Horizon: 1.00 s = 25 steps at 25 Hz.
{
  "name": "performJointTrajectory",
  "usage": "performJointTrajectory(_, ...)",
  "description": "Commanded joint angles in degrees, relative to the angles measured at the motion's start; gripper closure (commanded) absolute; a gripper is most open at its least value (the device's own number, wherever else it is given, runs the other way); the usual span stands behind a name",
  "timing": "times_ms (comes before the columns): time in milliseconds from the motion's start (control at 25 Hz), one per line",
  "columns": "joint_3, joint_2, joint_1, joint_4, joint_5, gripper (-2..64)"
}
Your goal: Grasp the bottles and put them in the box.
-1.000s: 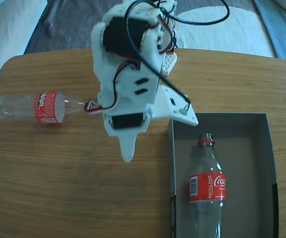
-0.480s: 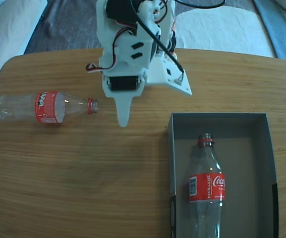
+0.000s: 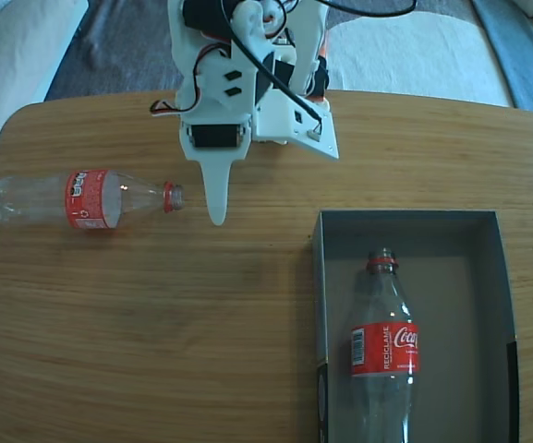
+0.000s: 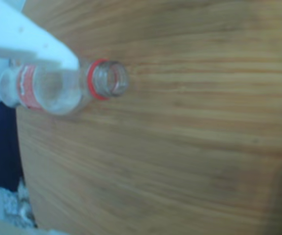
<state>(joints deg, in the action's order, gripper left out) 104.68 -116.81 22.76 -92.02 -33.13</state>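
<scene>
While one bottle (image 3: 383,355) lay inside the box (image 3: 492,323), another stayed out.
Second bottle (image 3: 81,197) lay sideways on the wooden surface (image 3: 155,332), mouth just beside the end effector (image 3: 248,180), whose jaws stood wide, empty.

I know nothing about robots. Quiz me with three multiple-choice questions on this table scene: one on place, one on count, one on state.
1. Where is the clear plastic bottle with the red label on the right of the fixed view?
A. inside the dark grey-blue cardboard box
B. on the floor
C. in the gripper

2. How many bottles show in the fixed view?
A. one
B. two
C. four

3. How is the other bottle positioned?
A. upright
B. lying on the wooden table
C. lifted

Key: 1 A, box walls surround it. 2 B, one boxed, one outside. 3 B, on its side, the white gripper empty.
</scene>
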Motion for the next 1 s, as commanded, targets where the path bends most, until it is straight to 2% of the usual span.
performJointTrajectory(0,0.3,-1.7,2.9,1.6,-4.4,18.1)
performJointTrajectory(200,0.8,-0.7,8.3,3.1,-12.0,18.1)
performJointTrajectory(400,2.6,-0.6,11.5,4.0,-16.3,17.5)
performJointTrajectory(640,7.5,-0.6,12.7,9.8,-15.6,18.1)
performJointTrajectory(720,8.4,-0.6,12.7,11.7,-13.0,18.1)
performJointTrajectory(840,9.6,-0.6,12.7,12.3,-9.2,18.1)
performJointTrajectory(960,11.3,-0.7,13.7,12.3,-8.8,18.1)
